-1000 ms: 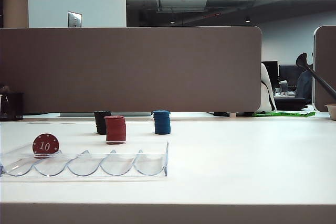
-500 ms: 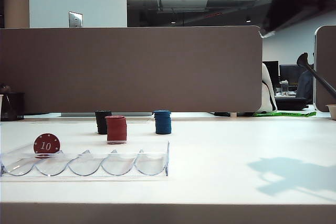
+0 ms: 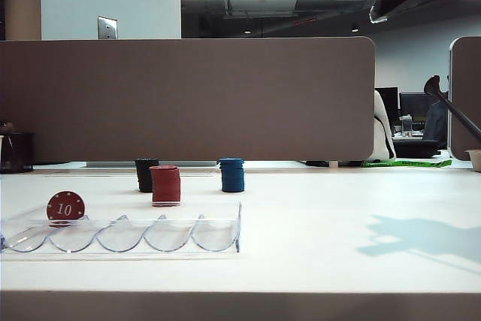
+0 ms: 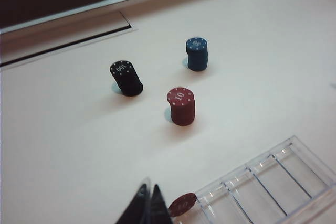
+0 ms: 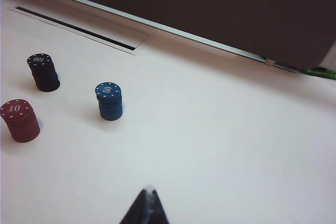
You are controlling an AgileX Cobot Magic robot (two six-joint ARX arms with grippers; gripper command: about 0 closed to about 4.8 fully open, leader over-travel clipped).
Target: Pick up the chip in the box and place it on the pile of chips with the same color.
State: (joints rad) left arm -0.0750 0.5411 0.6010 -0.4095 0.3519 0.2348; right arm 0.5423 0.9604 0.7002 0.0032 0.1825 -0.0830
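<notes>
Over on the near left of the white table (image 3: 323, 223) sits the box (image 3: 218, 234), a clear tray with five scalloped slots, and the chip (image 3: 65, 207) stands upright on its edge in the leftmost slot, its white "10" facing the exterior camera. Just behind the box, further back on the table, are three stacks: the pile of chips with the same color (image 3: 165, 185) in the middle and nearest, a black stack (image 3: 146, 174) just to its left and a bit farther, and a blue stack (image 3: 231, 174) off to the right. Nothing is touching the chip. The left gripper (image 4: 149, 208) hangs above the table close to the chip's end of the box, fingers pinched together with nothing in them. The right gripper (image 5: 146, 209) is up high at the far right, above bare table to the right of the blue stack, its tips also clenched on nothing
</notes>
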